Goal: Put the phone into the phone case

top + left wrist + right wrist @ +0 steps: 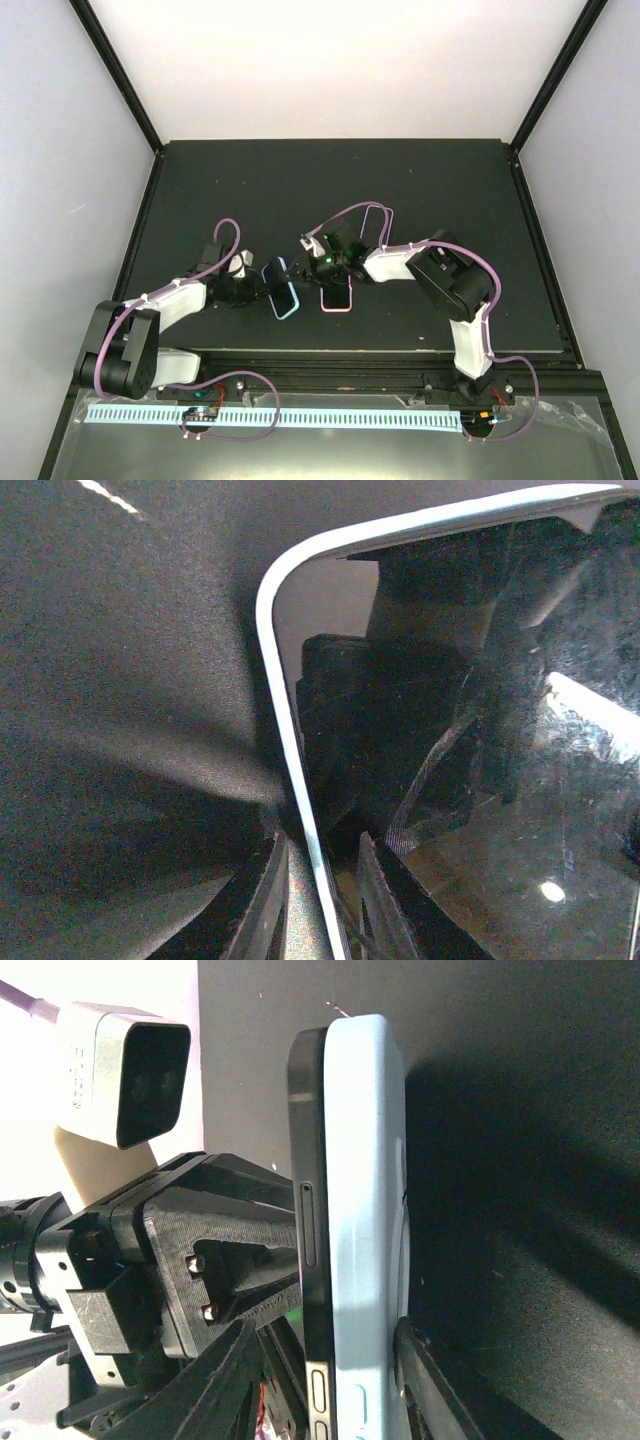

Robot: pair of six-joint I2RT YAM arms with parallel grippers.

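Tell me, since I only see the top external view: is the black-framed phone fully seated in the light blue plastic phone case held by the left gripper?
Observer: Apparently not: edge-on in the right wrist view, the side rail of the black-framed phone lies uncovered beside the light blue plastic phone case.
Operator: Where is the right gripper?
Observer: The right gripper has one finger on each side of that stack.
Operator: And the left?
Observer: The case's pale rim runs between the fingers of the left gripper.

Far mat open; left gripper, right gripper, pink case crowd near centre.
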